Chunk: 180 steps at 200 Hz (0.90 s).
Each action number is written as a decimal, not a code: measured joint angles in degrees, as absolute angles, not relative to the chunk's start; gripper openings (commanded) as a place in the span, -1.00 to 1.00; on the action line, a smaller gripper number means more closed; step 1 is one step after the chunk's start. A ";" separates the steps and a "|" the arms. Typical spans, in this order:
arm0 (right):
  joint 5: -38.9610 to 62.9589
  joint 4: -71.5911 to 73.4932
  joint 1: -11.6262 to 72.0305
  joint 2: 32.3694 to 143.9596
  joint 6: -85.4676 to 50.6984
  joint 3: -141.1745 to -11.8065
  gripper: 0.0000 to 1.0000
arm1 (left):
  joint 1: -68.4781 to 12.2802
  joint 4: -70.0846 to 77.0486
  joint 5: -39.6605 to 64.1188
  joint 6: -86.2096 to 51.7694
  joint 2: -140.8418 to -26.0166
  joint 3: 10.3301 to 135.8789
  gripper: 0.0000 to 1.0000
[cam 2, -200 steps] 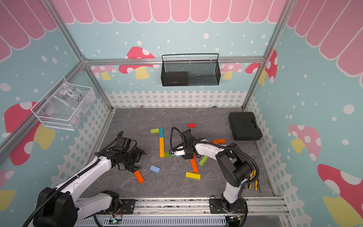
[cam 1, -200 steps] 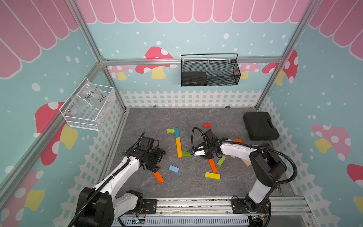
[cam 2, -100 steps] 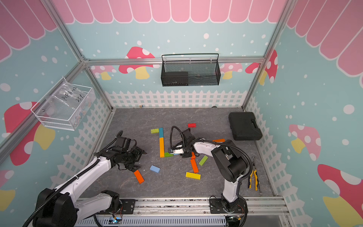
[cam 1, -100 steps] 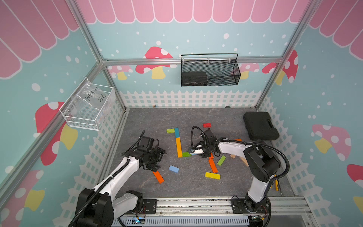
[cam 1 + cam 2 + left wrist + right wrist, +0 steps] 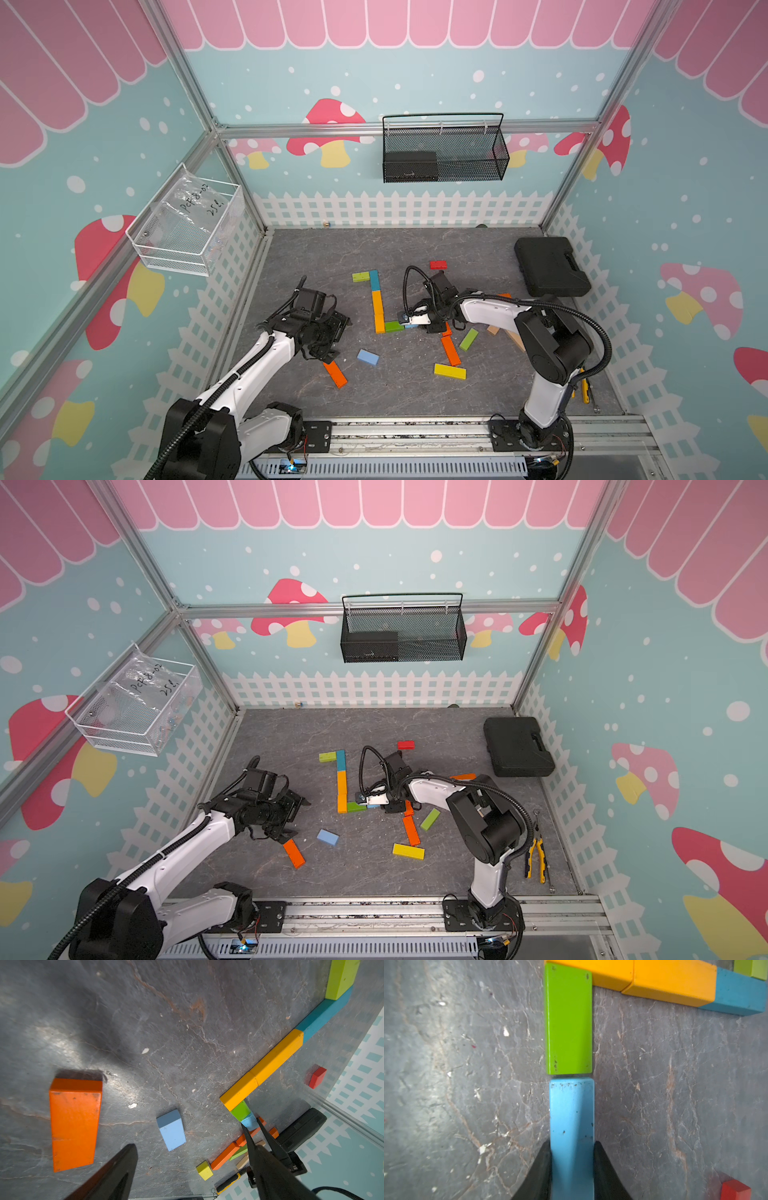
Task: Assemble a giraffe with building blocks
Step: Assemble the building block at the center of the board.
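Right gripper [image 5: 572, 1147] is clamped on the sides of a light blue block [image 5: 571, 1109], which sits end to end with the green block [image 5: 568, 1020] lying on the bench [image 5: 299, 257], just beside it. Left gripper [image 5: 338, 340], jaws spread wide and empty, hovers apart from the green block, on its side away from the blue one.

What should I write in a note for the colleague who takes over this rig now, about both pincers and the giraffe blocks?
Right pincer: shut on a light blue block, end to end with the green block, with a thin gap between them.
Left pincer: open, empty, beside a loose orange block.
Done: teal block and two orange-yellow blocks lie in a line; yellow-green block sideways at the far end, green block sideways at the near end.
Left: release the light blue block, then place the loose ones, such as the yellow block and red block.
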State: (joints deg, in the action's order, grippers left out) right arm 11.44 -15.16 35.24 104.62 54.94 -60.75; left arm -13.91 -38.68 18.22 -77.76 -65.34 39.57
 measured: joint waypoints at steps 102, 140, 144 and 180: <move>11.18 -15.81 35.27 105.69 54.17 -62.50 -0.07 | -13.91 -38.68 18.20 -77.76 -65.34 39.57 0.79; 11.42 -16.47 35.33 105.91 54.13 -62.81 -0.16 | -13.91 -38.68 18.20 -77.78 -65.34 39.57 0.79; 11.46 -16.58 35.35 105.95 54.17 -62.87 -0.18 | -13.91 -38.68 18.20 -77.76 -65.34 39.57 0.79; 11.66 -17.76 35.57 106.32 53.98 -63.57 -0.24 | -13.91 -38.68 18.20 -77.76 -65.28 39.57 0.79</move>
State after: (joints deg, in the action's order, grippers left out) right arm 11.66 -17.76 35.57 106.32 53.98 -63.57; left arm -13.91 -38.68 18.20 -77.76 -65.28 39.57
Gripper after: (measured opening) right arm 0.389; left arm 0.897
